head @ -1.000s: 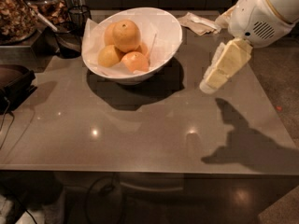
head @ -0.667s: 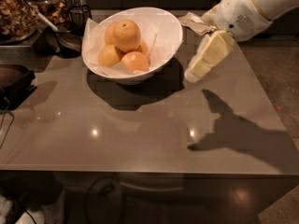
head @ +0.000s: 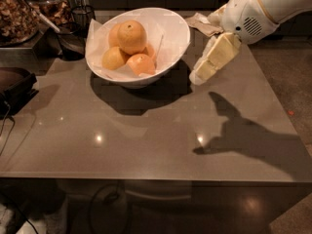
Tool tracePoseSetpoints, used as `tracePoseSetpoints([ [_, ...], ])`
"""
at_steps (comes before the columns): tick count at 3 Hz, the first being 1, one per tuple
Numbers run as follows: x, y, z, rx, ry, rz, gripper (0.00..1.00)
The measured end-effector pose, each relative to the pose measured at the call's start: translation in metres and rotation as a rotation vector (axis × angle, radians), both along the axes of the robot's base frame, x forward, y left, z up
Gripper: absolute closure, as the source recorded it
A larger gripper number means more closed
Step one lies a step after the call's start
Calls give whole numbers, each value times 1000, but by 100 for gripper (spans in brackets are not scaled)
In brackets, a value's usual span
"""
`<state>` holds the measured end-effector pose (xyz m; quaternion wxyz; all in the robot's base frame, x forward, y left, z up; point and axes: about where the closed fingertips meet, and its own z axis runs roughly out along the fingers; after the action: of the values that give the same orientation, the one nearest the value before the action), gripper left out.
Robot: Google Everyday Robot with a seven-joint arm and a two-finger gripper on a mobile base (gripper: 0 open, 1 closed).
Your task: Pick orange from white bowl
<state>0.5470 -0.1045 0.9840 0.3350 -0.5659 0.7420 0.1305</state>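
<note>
The white bowl stands at the back of the grey table, lined with white paper. The orange sits on top of the pile in it, golden-orange with a small dark dimple. A paler yellow fruit and a reddish-orange fruit lie below it. My gripper hangs above the table just right of the bowl's rim, pointing down and to the left, apart from the bowl and the fruit. It holds nothing that I can see.
A crumpled white paper lies behind the gripper. A black wire holder and jars of dried goods stand at the back left. A dark object with a cable sits at the left edge.
The arm and gripper have moved slightly left, a little closer to the bowl's right rim. The bowl and fruit have not moved.
</note>
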Motion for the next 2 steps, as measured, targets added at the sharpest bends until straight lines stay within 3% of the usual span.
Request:
tracePoseSetpoints([
  [1,26,34,4,91,-41,65,0],
  [2,55,60,2,142,-33,119,0],
])
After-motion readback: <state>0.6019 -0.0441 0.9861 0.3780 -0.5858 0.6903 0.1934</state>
